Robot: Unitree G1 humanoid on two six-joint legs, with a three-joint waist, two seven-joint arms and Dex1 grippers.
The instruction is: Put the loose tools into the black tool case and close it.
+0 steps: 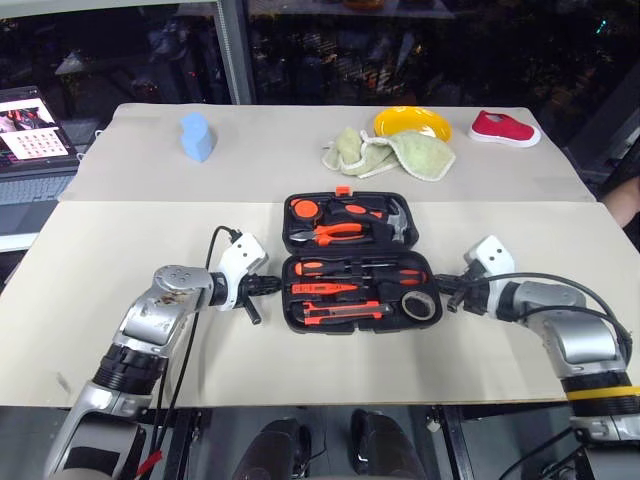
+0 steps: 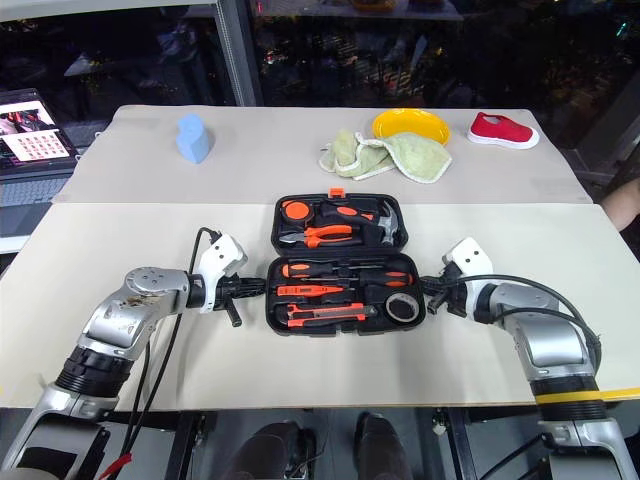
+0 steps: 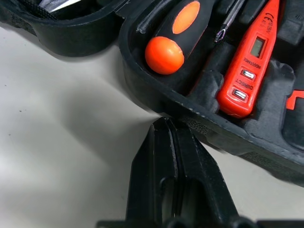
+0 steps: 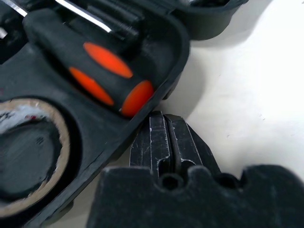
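Observation:
The black tool case (image 1: 290, 262) lies open flat on the table, its orange latch (image 1: 343, 190) on the far edge. In the near half lie two screwdrivers (image 1: 345, 268), the tester pen (image 1: 325, 288), the utility knife (image 1: 340, 311) and the tape roll (image 1: 419, 304). My left gripper (image 1: 272, 284) is shut, with its tips against the near half's left wall (image 3: 156, 95), beside a screwdriver handle (image 3: 175, 38). At the near half's right wall (image 4: 171, 61) my right gripper (image 1: 445, 293) is shut too, close to the other screwdriver handle (image 4: 95, 66). Neither gripper holds anything.
Pliers (image 1: 340, 233) and a hammer (image 1: 398, 222) sit in the case's far half. Further back on the table are a blue object (image 1: 196, 136), a green cloth (image 1: 390, 153), a yellow plate (image 1: 412, 123) and a red shoe (image 1: 504, 128). A laptop (image 1: 30, 140) stands at far left.

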